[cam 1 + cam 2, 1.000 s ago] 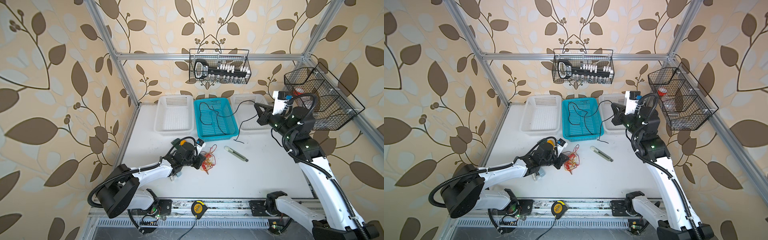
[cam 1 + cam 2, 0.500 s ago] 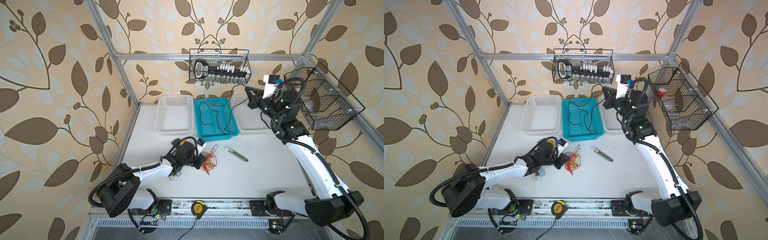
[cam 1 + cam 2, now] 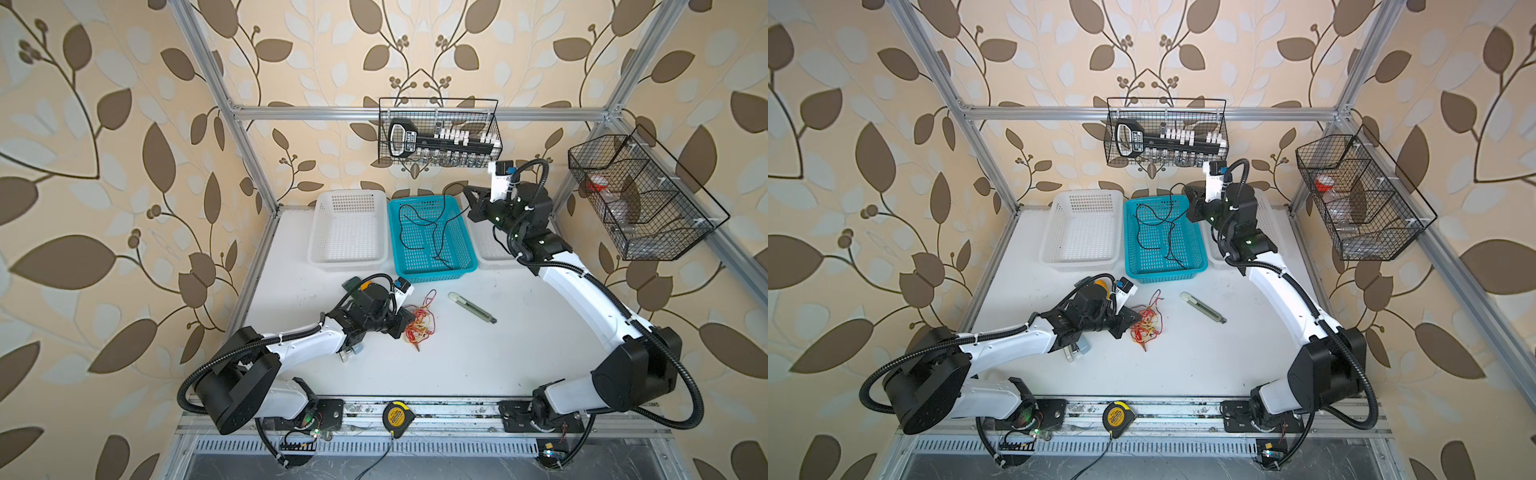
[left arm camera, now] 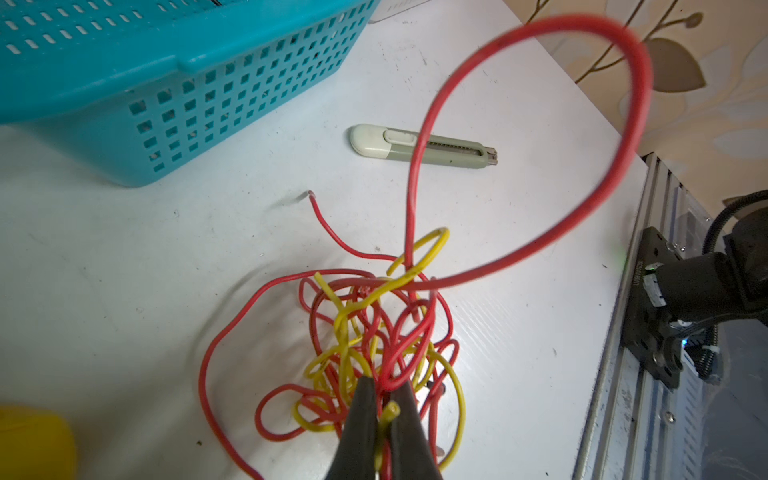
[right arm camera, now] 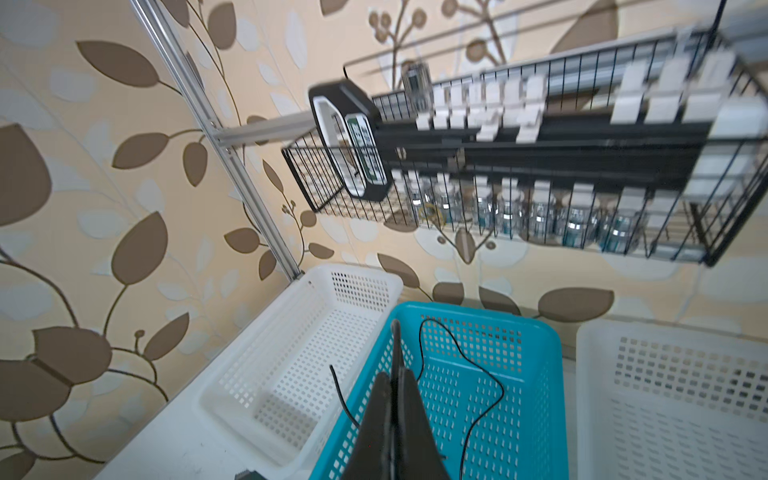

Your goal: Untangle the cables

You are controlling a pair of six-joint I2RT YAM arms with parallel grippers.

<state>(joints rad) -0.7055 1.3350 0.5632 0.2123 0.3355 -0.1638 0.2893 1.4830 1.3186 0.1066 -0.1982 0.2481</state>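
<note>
Left claw (image 4: 384, 388) pinched on the red-yellow cable tangle (image 3: 420, 326); right claw (image 3: 468, 195) pinched on the black cable (image 3: 434, 232).
Tangle lies on the desk (image 3: 478, 357); black cable trails lengthwise into the teal basket (image 3: 434, 274); left arm low, right arm raised.

2 white arms (image 3: 307, 353) w/ blk joints, blk corrugated hoses (image 3: 195, 374).
</note>
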